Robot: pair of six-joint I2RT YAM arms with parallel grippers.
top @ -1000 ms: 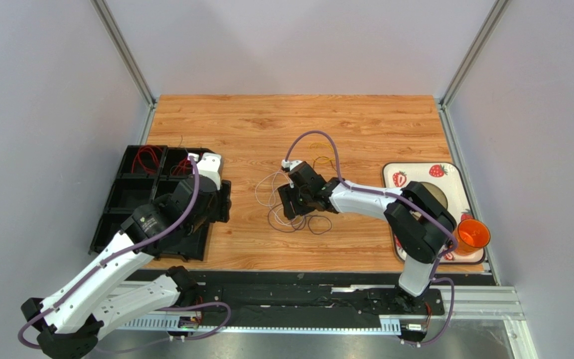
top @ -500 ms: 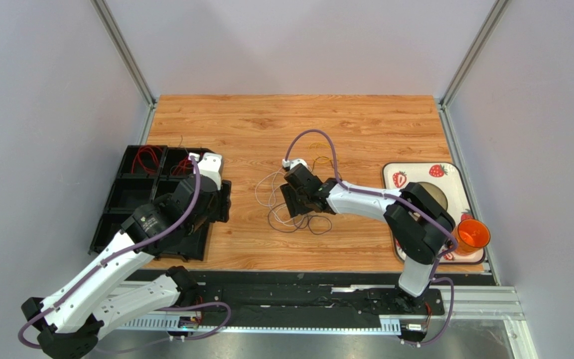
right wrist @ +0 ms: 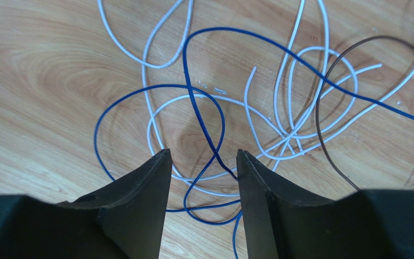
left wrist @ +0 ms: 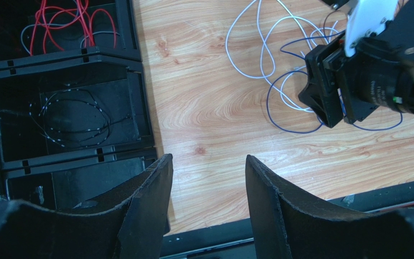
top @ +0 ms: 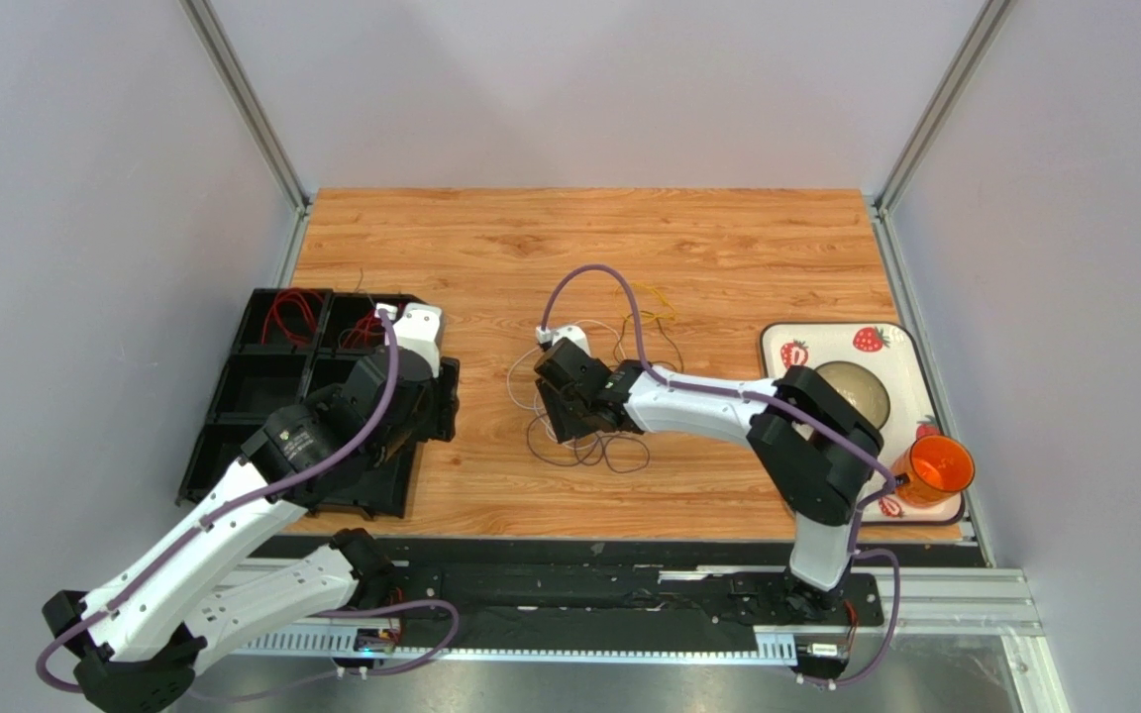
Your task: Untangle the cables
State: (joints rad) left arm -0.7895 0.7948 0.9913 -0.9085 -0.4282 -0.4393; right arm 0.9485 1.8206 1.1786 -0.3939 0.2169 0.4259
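A tangle of thin cables point(top: 592, 441) lies mid-table: white point(right wrist: 293, 81), blue point(right wrist: 198, 108) and dark brown point(right wrist: 328, 140) loops crossing each other. My right gripper point(right wrist: 204, 162) is open and low over the tangle, with blue and white loops lying between its fingers; it also shows in the top view point(top: 562, 421). My left gripper point(left wrist: 209, 167) is open and empty, above the right edge of the black organiser point(top: 257, 401). Red cables point(left wrist: 63, 21) and a dark cable point(left wrist: 74, 118) lie in separate compartments. A yellow cable point(top: 648, 315) lies behind the right arm.
A strawberry-patterned tray point(top: 830, 339) with a round beige bowl point(top: 852, 389) sits at the right, an orange cup point(top: 941, 468) at its near corner. The right arm's lilac hose point(top: 614, 282) arcs above the table. Walls close in on both sides.
My right gripper has moved left and slightly toward the near edge across the tangle. The left arm has not moved.
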